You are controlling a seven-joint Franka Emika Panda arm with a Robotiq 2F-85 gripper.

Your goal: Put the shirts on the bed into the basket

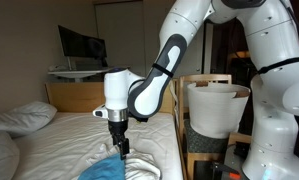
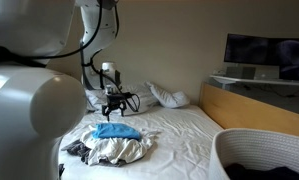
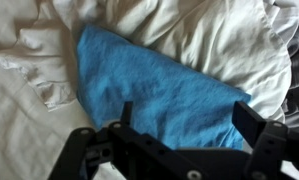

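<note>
Blue shirt [image 3: 149, 85]: top of pile [image 2: 119, 150]. Pincer [image 3: 184, 115]: spread, hovering directly above pile. Basket [image 1: 217, 105]: well apart from pile. You should descend straight, pinch a thick fold mid-shirt, and lift it clear of pile.

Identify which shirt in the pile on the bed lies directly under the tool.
The blue shirt, on top of the pile below the tool; the white shirt spreads out beneath it.
</note>
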